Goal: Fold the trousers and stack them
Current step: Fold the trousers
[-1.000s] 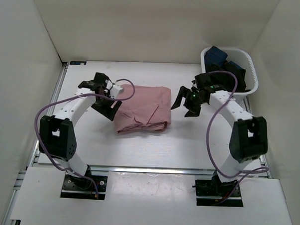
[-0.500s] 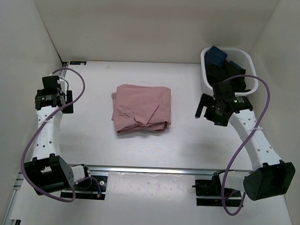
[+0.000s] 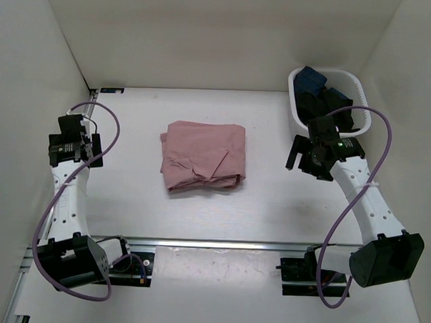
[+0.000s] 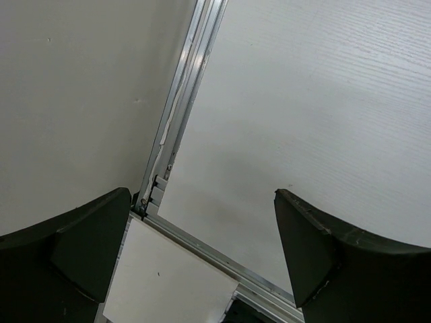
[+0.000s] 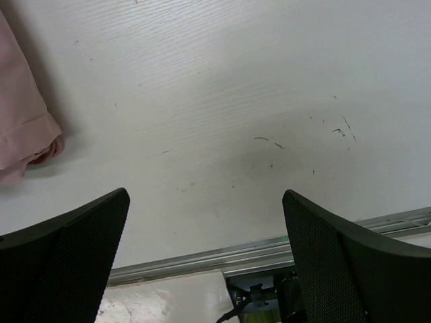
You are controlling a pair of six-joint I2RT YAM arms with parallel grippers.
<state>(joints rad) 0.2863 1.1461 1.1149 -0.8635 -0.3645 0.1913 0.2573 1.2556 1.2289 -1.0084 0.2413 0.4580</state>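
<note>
White tabletop [image 3: 271, 200], pink trousers [image 3: 203, 157] folded at its centre.
Left gripper [image 3: 77, 142] is set at the left edge, right gripper [image 3: 305, 157] near the right; all jaws are spread.

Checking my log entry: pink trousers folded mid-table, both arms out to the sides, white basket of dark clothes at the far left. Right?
No: the top external view shows the white basket of dark clothes at the far right, not left. The rest stands.

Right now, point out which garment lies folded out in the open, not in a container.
The dusty-pink trousers, a folded bundle lying alone in the middle. The dark blue and black garments sit piled in the white basket at the far right.
</note>
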